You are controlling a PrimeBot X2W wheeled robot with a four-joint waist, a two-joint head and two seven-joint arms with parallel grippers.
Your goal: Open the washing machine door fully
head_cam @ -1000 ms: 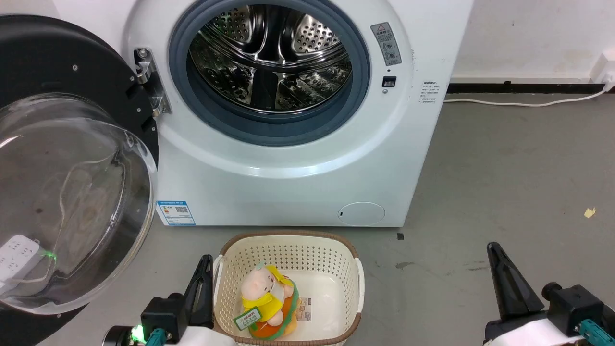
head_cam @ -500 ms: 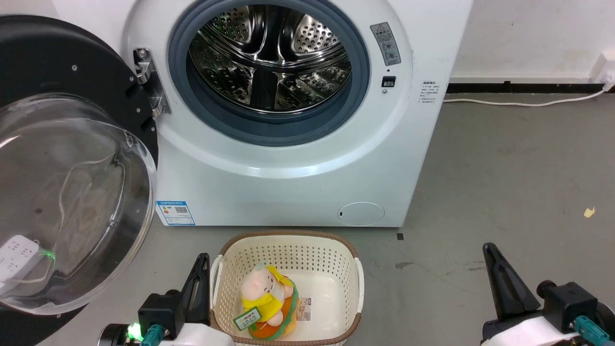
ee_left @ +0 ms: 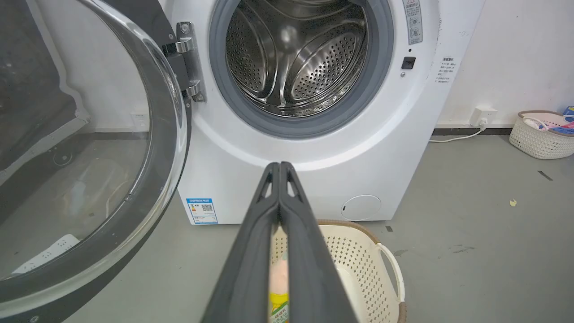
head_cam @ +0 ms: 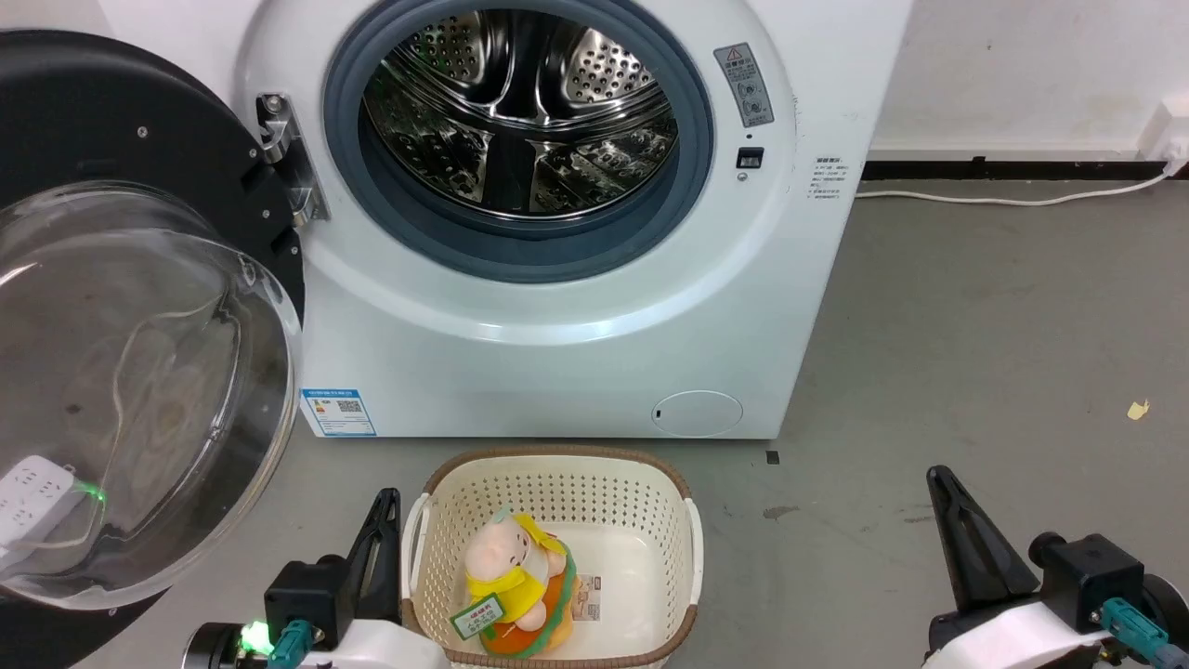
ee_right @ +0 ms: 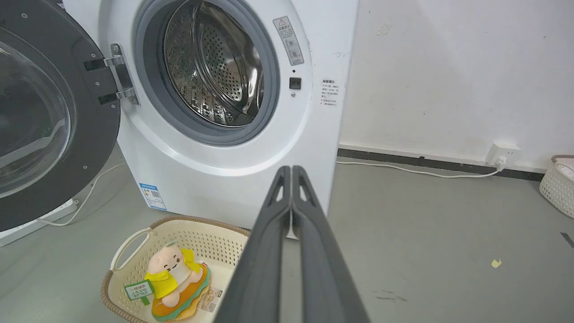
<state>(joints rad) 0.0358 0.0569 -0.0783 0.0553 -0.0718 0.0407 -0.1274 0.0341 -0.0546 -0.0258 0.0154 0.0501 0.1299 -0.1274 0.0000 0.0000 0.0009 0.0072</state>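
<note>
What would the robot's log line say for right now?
door: wide open, left of drum | left gripper: shut, empty | right gripper: shut, empty | basket: toy inside

Washing machine door (head_cam: 102,111): left part cut off by the frame edge. Warning label (head_cam: 746,85): print too small to read. Left wrist view: closed left gripper (ee_left: 280,167) hides most of the plush toy (ee_left: 278,287) in the basket (ee_left: 358,253).

Head above, wrists low — shared door (head_cam: 93,111)
</note>
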